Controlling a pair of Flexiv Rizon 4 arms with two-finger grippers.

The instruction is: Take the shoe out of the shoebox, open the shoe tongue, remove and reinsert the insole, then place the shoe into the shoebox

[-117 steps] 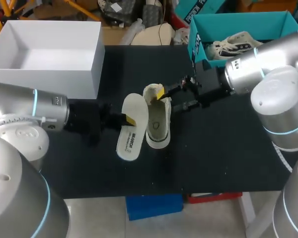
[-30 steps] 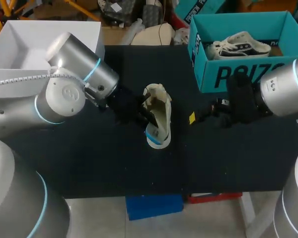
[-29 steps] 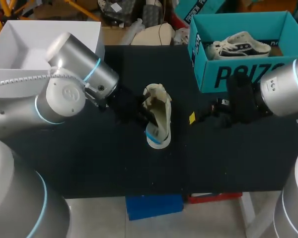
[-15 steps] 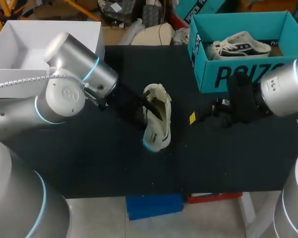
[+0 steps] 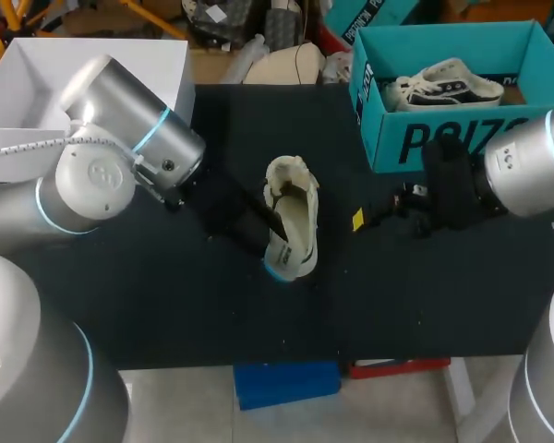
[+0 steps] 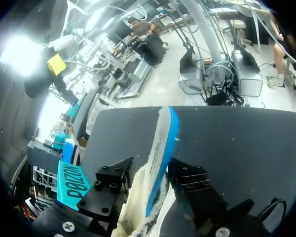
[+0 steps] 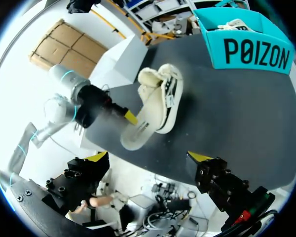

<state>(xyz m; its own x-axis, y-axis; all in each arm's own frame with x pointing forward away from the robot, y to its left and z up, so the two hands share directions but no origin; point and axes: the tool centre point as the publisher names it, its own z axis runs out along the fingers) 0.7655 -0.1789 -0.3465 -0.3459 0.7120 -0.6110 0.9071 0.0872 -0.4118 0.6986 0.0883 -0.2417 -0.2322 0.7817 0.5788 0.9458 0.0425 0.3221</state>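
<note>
The cream shoe (image 5: 294, 208) lies mid-tabletop (image 5: 397, 305), and the insole (image 6: 163, 133) that lay beside it seconds ago is now fed back inside. The insole's blue-backed heel end is pinched in the closed left end effector (image 6: 147, 173) as that arm draws back and tilts the shoe sideways. The right end effector (image 7: 148, 158) has let go of the tongue and hangs open and empty to the right, so what seems left is seating the heel and carrying the shoe to the teal shoebox at the right.
</note>
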